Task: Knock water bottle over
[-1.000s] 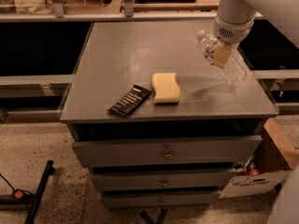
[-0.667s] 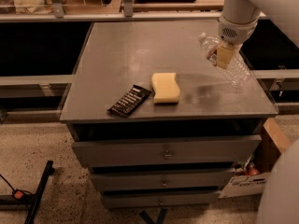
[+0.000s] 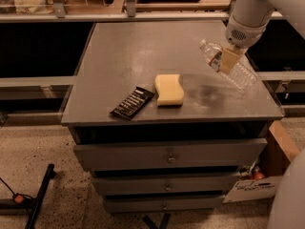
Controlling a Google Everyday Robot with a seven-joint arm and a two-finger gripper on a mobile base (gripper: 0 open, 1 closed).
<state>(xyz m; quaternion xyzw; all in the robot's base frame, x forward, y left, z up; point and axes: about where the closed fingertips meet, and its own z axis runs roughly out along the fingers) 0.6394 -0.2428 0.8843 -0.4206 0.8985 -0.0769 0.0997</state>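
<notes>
bottle leaning at the right side of the cabinet top

water bottle (image 3: pixel 244 77) is leaning steeply, its white cap pointing up and to the left, its clear ribbed base sitting low over the right side of the grey cabinet top (image 3: pixel 124 51), close to the right edge. gripper (image 3: pixel 229 61) is hanging right at the bottle's middle, covering part of the label band; whether it is spread, pressed together or pinching the bottle, i cannot tell. white arm (image 3: pixel 252 8) is reaching down to it from the upper right corner. yellow sponge (image 3: pixel 169 89) is lying near the middle of the top, well apart from the bottle, to its left. black packet (image 3: pixel 132 102) is lying just left of the sponge, near the front edge, turned at an angle. three drawers (image 3: pixel 167 155) are sitting shut below the top. cardboard box (image 3: pixel 279 151) is standing on the floor at the cabinet's lower right.
</notes>
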